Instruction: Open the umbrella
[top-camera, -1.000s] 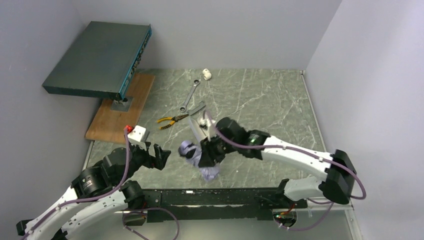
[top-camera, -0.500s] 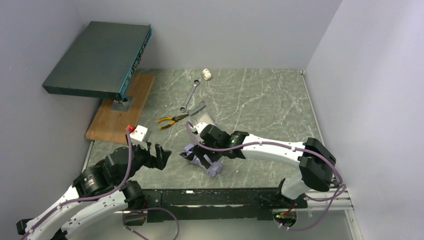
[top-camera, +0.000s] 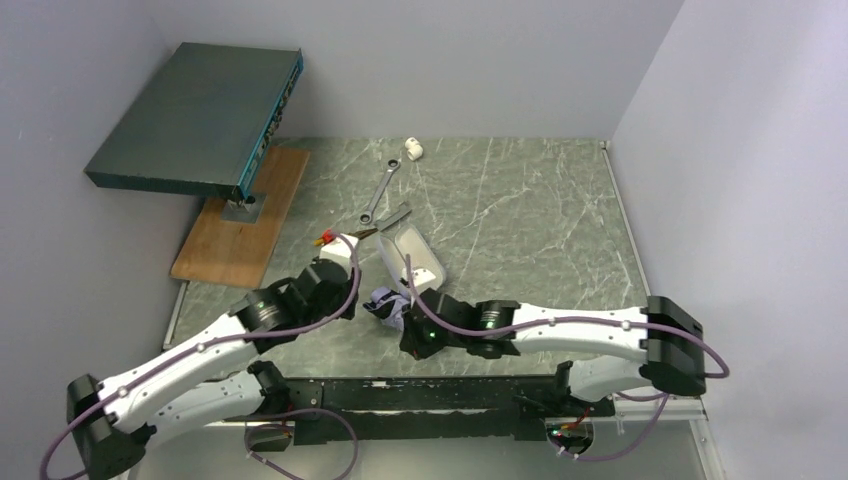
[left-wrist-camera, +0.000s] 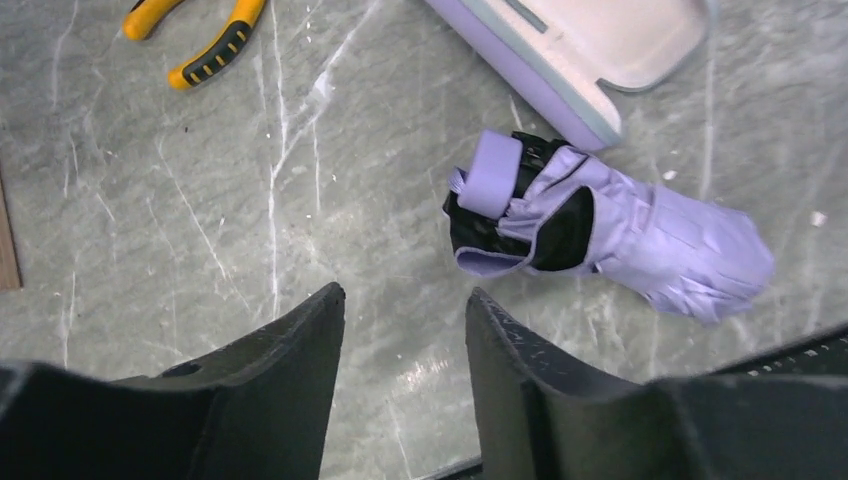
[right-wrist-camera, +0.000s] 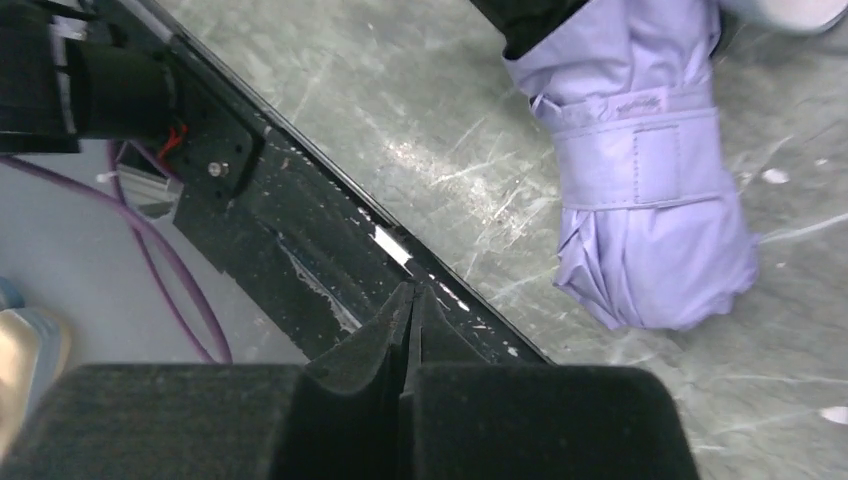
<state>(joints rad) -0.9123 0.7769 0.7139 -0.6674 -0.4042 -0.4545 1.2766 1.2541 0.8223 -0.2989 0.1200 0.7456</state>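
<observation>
Looking down from my left wrist, I see the umbrella (left-wrist-camera: 600, 225) lying folded on its side on the grey marbled table (left-wrist-camera: 150, 200), just beside the open lilac case (left-wrist-camera: 590, 40) and close to the table's near edge. It lies between my two grippers, and neither one touches it.

My left gripper (left-wrist-camera: 405, 300) hovers over bare table to one side of the umbrella. Its jaws are partly apart and have nothing between them. My right gripper (right-wrist-camera: 410, 300) sits low over the black rail at the table's front edge. Its fingers are pressed fully together and hold nothing.

From the right wrist, the pale lilac canopy looks bunched and creased. A fabric strap (right-wrist-camera: 640, 160) is wrapped around its middle and fastened. At the other end sits the small lilac handle (left-wrist-camera: 490, 175), with black parts showing next to it.

I judge the umbrella to be light. Its fabric is soft and probably slick, so a pinch on the canopy would gather cloth and slide rather than hold firm. The handle looks like the one stiff, blocky part, and I would grip there. The thin ribs inside probably bend easily, so I would squeeze the bundle only gently. The strap would have to come loose before anything can spread. With one gripper on the handle, the other could then work at the strap or the canopy end.

Yellow-handled pliers (left-wrist-camera: 200, 40) lie well apart from the umbrella, farther back on the table.
</observation>
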